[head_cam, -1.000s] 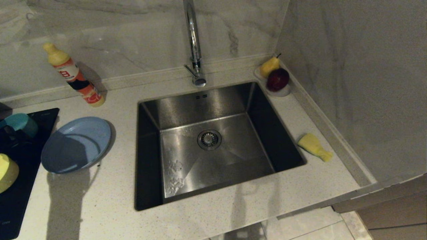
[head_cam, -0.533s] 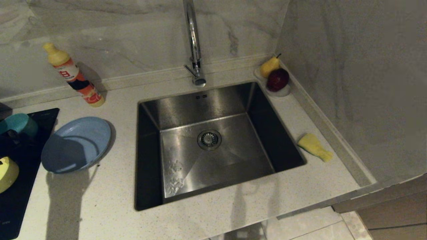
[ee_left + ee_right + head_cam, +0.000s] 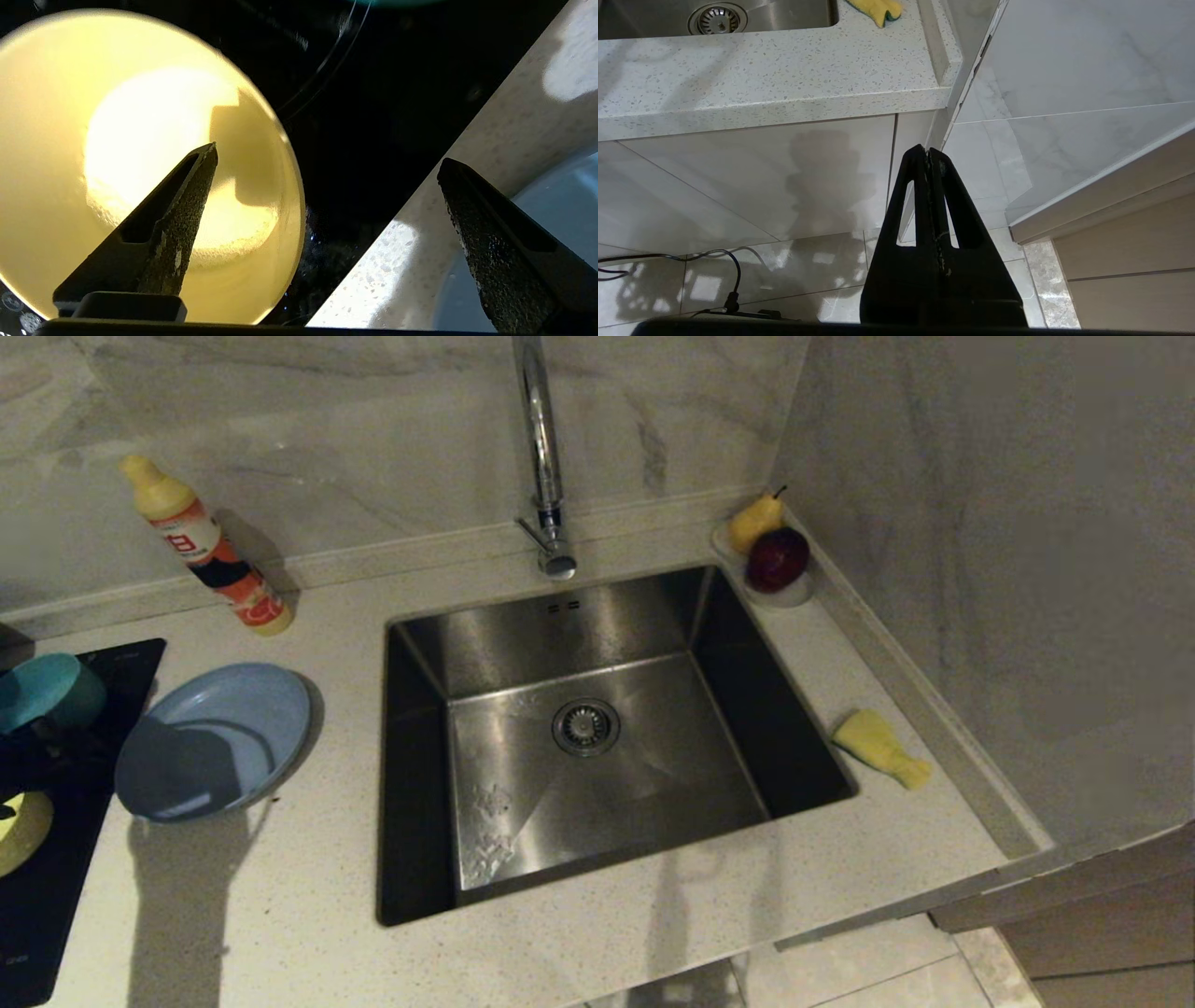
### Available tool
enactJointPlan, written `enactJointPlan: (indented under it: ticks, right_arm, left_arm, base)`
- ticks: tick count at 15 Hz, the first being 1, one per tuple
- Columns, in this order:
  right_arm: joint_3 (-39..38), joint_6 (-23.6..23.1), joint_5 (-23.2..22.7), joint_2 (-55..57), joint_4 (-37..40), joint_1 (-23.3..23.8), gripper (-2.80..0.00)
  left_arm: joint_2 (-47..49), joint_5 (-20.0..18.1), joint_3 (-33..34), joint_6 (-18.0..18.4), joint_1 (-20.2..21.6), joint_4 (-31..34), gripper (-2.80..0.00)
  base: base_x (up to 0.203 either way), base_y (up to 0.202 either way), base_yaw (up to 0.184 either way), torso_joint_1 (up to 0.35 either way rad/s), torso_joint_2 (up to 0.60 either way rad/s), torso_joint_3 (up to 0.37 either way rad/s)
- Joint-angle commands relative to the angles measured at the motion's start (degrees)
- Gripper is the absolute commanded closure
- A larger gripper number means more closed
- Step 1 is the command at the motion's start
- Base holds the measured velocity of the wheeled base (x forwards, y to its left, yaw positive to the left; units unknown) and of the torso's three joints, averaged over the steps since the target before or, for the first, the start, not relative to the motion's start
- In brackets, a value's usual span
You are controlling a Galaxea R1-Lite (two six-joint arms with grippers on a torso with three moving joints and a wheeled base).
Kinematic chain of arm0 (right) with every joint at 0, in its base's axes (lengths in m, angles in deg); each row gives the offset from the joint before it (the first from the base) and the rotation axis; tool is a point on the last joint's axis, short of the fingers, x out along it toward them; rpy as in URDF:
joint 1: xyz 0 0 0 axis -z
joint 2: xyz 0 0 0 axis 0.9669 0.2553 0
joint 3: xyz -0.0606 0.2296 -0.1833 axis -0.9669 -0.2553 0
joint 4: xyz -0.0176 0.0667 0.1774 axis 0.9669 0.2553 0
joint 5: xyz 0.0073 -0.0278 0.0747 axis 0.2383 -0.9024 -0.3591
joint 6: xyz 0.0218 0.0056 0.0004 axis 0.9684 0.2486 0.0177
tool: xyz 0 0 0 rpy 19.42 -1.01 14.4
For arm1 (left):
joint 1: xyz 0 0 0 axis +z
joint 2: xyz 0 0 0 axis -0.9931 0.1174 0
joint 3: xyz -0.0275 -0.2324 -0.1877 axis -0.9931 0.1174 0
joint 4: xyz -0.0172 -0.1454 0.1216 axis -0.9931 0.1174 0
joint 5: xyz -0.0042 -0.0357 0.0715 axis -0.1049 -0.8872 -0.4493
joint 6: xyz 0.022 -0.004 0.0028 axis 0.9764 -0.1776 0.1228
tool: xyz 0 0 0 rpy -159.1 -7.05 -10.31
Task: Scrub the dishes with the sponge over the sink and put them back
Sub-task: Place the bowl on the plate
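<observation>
- The sink [image 3: 597,747] is a square basin of brushed steel with straight walls and a round drain strainer [image 3: 585,726] in its floor; nothing lies in it. A tall chrome tap [image 3: 541,457] stands behind its back edge.
- The counter [image 3: 280,896] is pale speckled stone, with a raised lip against the marble walls.
- The sponge [image 3: 879,748], a squashed yellow pad, lies on the counter strip between the sink's right rim and the wall lip.
- The plate [image 3: 217,739], light blue, wide and shallow, sits left of the sink, overlapping the edge of a glossy black hob [image 3: 56,896].
- The teal bowl [image 3: 47,689] and yellow bowl [image 3: 140,163] stand on the hob; both look like smooth plastic and hold nothing.
- The left gripper [image 3: 327,154] hangs above the hob with its rough dark fingers spread wide, one over the yellow bowl, the other over the counter by the plate; it grips nothing.
- The right gripper [image 3: 928,150] is parked above counter level in front of the counter, fingers pressed together, empty.
- A small clear dish [image 3: 780,593] in the back right corner holds a pear [image 3: 752,521] and a dark red fruit [image 3: 778,558].
- A soap bottle [image 3: 205,546] leans by the back wall.
</observation>
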State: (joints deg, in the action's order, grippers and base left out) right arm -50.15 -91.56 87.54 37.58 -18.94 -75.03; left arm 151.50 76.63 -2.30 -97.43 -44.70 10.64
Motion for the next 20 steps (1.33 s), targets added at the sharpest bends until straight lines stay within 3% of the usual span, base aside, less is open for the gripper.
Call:
enactJointPlan:
  ticks: [1, 10, 15, 20]
  right_arm:
    - [-0.01, -0.07, -0.03, 0.07, 0.00, -0.01, 0.00]
    - [-0.01, -0.07, -0.03, 0.07, 0.00, -0.01, 0.00]
    - [-0.01, -0.07, -0.03, 0.07, 0.00, -0.01, 0.00]
    - [-0.01, -0.07, -0.03, 0.07, 0.00, 0.00, 0.00]
  left_arm:
    - [-0.09, -0.06, 0.32, -0.09, 0.03, 0.12, 0.00]
    - [-0.63, 0.23, 1.20, -0.12, 0.03, 0.07, 0.00]
    - [-5.80, 0.14, 1.56, -0.32, 0.89, 1.39, 0.00]
    - [-15.89, -0.47, 2.17, -0.05, 0.73, 8.56, 0.00]
  base:
    - [0.000, 0.000, 0.000, 0.000, 0.00, 0.000]
    - [0.000, 0.000, 0.000, 0.000, 0.00, 0.000]
    - [0.000, 0.000, 0.000, 0.000, 0.00, 0.000]
    - [0.000, 0.000, 0.000, 0.000, 0.00, 0.000]
